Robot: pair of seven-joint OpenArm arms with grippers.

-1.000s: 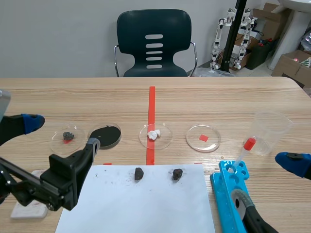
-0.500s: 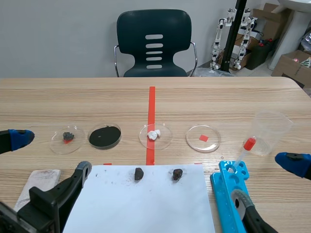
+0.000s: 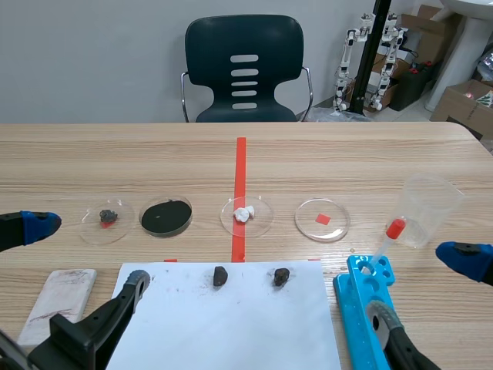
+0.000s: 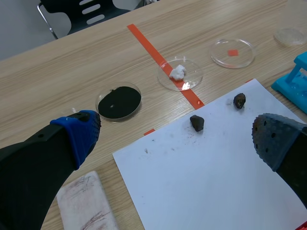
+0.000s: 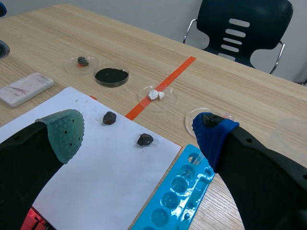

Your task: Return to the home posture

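Beside the paper [image 3: 231, 324], the left hand [image 3: 90, 251] has sunk.

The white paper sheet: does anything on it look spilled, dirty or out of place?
Two loose pieces lie on the paper sheet near its far edge: one dark lump and a second dark lump. Faint specks mark the paper near them. The sheet itself lies flat.

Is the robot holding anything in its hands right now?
No, nothing is held. The left gripper and the right gripper are both open, with nothing between their fingers.
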